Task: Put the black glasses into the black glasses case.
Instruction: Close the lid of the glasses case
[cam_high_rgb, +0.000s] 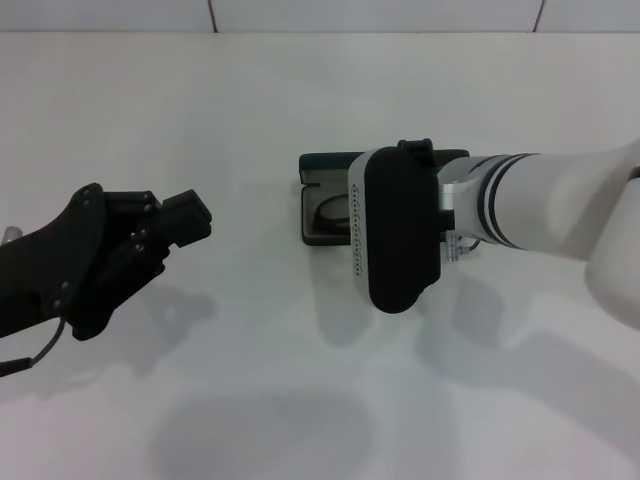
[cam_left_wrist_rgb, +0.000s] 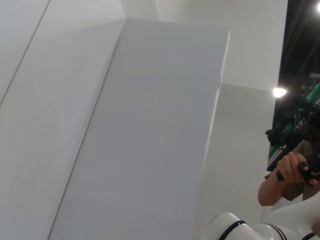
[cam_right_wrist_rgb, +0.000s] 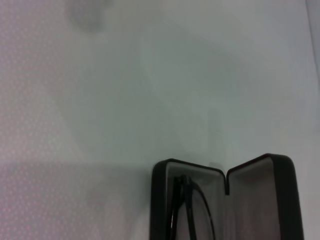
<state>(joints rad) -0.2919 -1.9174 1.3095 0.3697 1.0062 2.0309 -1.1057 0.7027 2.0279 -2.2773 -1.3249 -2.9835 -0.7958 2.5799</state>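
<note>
The black glasses case lies open on the white table, right of centre, partly hidden under my right gripper, which hovers over its right part. The black glasses lie inside the case. In the right wrist view the case shows its grey lining and raised lid, and the glasses rest in one half. That view shows none of the right gripper's own parts. My left gripper is shut and empty, held above the table far to the left of the case.
The white tabletop runs back to a tiled wall. The left wrist view shows white wall panels and a person's hand far off.
</note>
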